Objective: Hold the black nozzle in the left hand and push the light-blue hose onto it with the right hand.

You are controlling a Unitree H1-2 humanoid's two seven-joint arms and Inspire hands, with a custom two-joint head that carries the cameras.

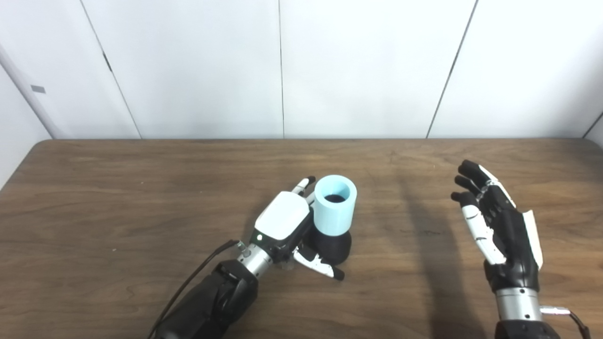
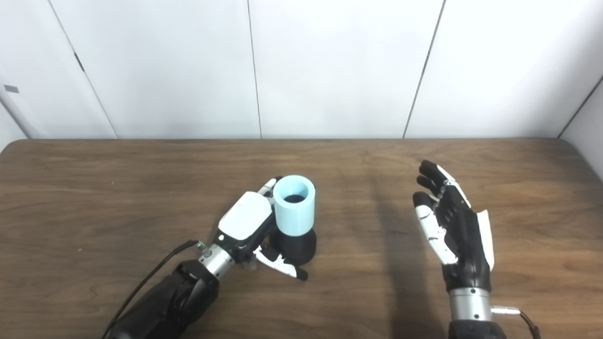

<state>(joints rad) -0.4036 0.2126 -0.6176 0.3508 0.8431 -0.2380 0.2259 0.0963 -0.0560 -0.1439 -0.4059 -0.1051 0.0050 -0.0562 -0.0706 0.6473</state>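
Dark brown wood-grain table filled the lower frame, its far corners rounded. Behind it stood a white panelled wall, divided by thin dark vertical seams. Even, soft light; faint shadows fell across the tabletop. No floor visible.

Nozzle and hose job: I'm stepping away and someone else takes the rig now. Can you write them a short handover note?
Left hand: beside the black nozzle, fingers around its base; it is opening, not gripping.
Right hand: open, empty, hovering over the table well to the right, apart from the parts.
Light-blue hose: standing upright on top of the nozzle, open end up.
Done: hose looks seated on the nozzle.
Left: probably only checking the fit and withdrawing the left hand.
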